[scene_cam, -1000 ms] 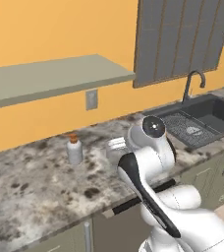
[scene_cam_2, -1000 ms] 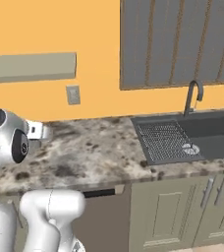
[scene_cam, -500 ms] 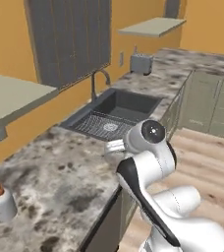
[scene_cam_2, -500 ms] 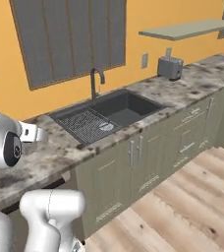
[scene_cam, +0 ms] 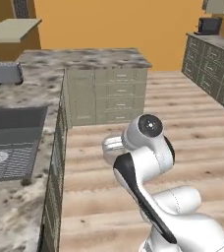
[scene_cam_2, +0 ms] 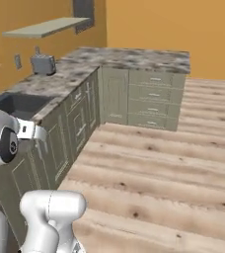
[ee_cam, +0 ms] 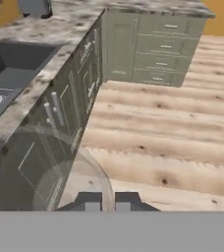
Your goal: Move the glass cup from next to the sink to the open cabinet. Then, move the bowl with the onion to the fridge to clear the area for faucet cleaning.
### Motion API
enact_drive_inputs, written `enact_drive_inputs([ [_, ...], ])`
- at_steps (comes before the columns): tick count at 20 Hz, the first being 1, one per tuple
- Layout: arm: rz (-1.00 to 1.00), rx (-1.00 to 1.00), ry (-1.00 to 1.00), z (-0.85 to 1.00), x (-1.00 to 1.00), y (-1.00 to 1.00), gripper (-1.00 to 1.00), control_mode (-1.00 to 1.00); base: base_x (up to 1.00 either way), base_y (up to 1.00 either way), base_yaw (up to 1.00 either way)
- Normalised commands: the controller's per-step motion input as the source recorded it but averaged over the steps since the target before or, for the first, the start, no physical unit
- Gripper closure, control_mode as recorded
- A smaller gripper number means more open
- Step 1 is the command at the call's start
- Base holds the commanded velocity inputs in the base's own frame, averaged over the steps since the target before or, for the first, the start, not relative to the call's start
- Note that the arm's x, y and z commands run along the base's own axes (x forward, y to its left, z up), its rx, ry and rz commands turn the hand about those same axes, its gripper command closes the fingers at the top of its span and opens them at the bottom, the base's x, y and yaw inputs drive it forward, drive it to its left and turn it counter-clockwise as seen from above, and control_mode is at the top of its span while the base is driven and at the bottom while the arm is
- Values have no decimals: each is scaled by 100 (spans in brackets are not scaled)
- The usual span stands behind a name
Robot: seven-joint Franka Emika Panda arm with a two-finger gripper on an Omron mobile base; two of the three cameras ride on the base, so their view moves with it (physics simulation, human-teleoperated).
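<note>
Your base has swung hard since a second ago: both base views then looked square at the granite counter and window wall, and now they look down the run of cabinets toward the peninsula and open wood floor [scene_cam: 182, 123]. Read this as camera motion, not as objects moving. The sink [scene_cam: 13, 133] now sits at about 9 o'clock in the left base view, and the toaster [scene_cam: 7, 73] at about 10 o'clock. The gripper [ee_cam: 104, 201] has its two dark fingertips drawn close together, and a transparent curved rim, judged to be the glass cup [ee_cam: 65, 167], arcs over them at 7 o'clock in the hand view; the claw appears to be clasping the cup's wall, though the glass is faint. In the left base view the cup [scene_cam: 115, 147] shows as a pale cylinder at the wrist. Judgement: the pickup is done and you are in transit to the open cabinet, which I cannot identify here. The bowl with the onion is yet to be handled.
</note>
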Motion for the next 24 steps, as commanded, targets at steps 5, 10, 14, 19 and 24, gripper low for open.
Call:
enact_drive_inputs([
  [5, 0, 0, 0, 0, 0, 0, 100, 100, 3, -89, -87],
  [10, 0, 0, 0, 0, 0, 0, 100, 100, 52, -69, -75],
  [14, 0, 0, 0, 0, 0, 0, 100, 100, 100, 9, -36],
  [19, 0, 0, 0, 0, 0, 0, 100, 100, 100, 26, -30],
  [24, 0, 0, 0, 0, 0, 0, 100, 100, 100, 49, -32],
])
